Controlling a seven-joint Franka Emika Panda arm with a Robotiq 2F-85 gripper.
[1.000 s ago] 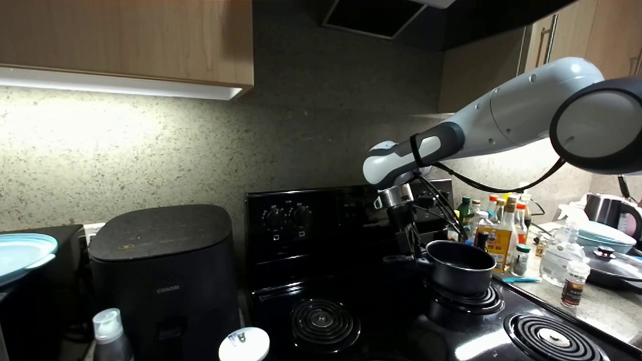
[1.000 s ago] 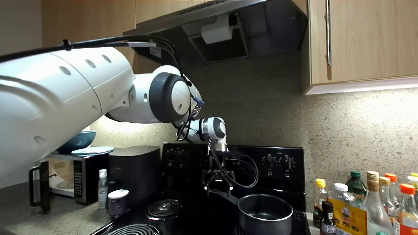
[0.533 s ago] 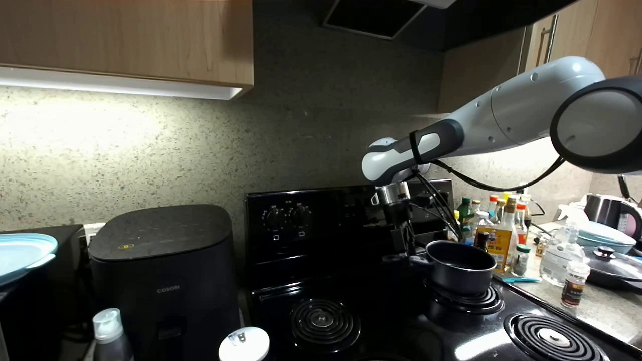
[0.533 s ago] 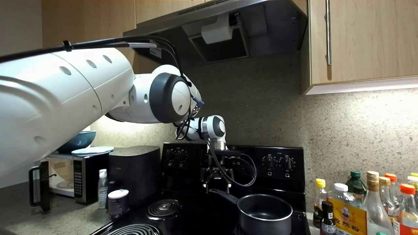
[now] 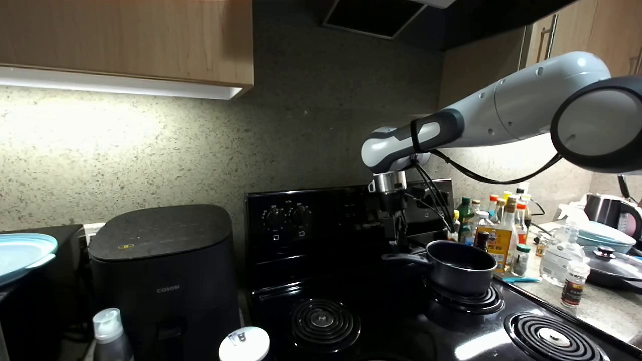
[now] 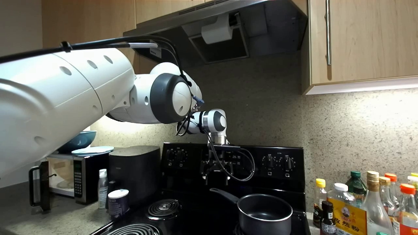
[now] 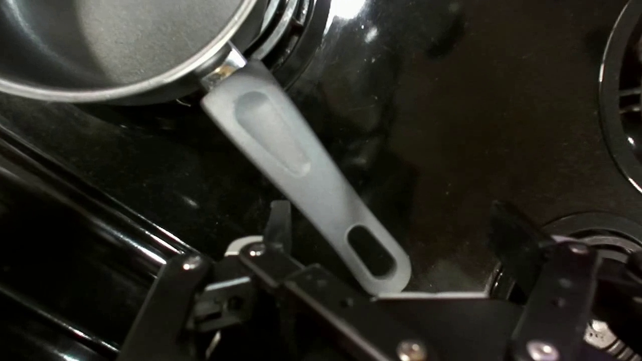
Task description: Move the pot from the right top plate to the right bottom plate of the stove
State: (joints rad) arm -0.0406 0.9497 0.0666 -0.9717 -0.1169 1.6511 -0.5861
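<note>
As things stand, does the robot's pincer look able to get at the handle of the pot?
Probably yes: the open pincer hangs above the handle, and nothing visible blocks the way down.

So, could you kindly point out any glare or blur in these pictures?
Wrist view: white glare near the pot, handle looks slightly soft; an exterior view: bright streak on the stove; both exterior views: wall brightly lit under the cabinets.
</note>
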